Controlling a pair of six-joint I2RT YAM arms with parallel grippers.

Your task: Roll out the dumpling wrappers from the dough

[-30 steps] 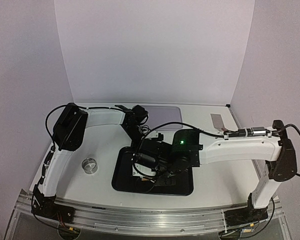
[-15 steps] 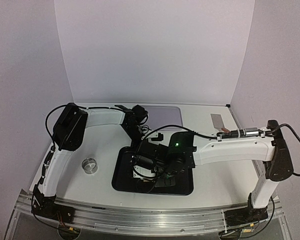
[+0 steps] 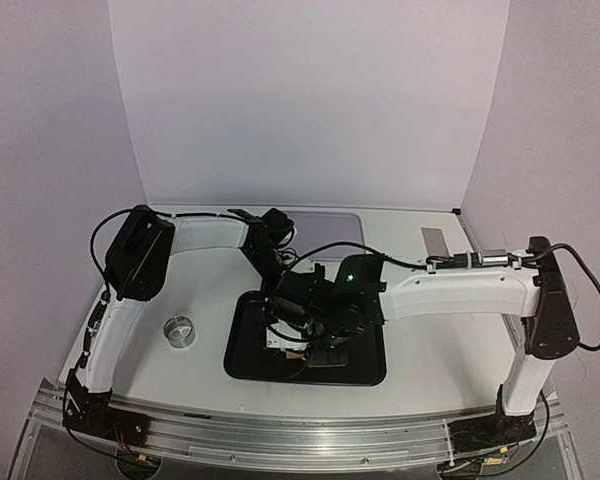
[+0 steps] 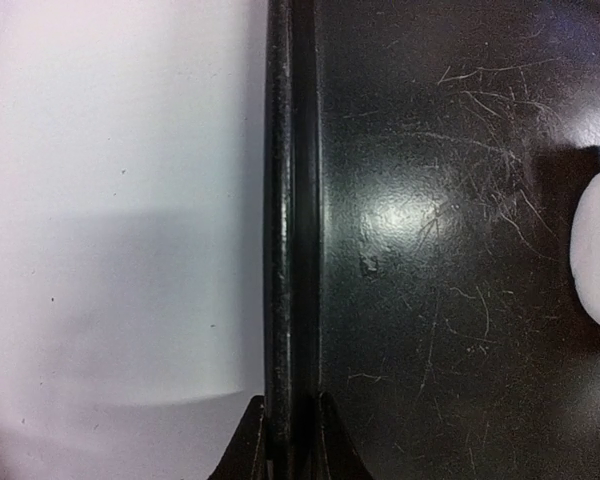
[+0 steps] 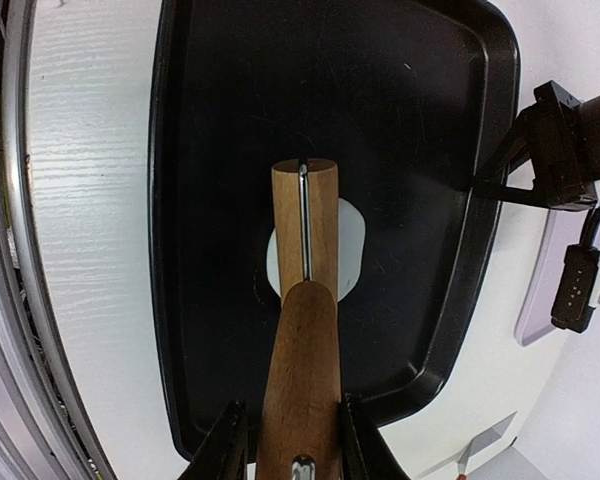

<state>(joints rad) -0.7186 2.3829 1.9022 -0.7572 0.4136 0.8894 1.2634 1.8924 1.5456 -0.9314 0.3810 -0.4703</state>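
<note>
The left tool (image 4: 292,450) pinches the tray (image 4: 292,200) by its rim, likely so it cannot slide, while the right tool (image 5: 292,445) grips the pin (image 5: 305,330) and lays it on the dough (image 5: 352,250) in the middle of the tray to press it flat.

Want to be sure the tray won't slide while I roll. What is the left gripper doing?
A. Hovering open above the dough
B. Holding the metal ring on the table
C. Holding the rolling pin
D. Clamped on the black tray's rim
D: in the left wrist view, the left gripper has a finger on each side of the black tray rim, closed on it. The rolling pin is in the right gripper.
</note>
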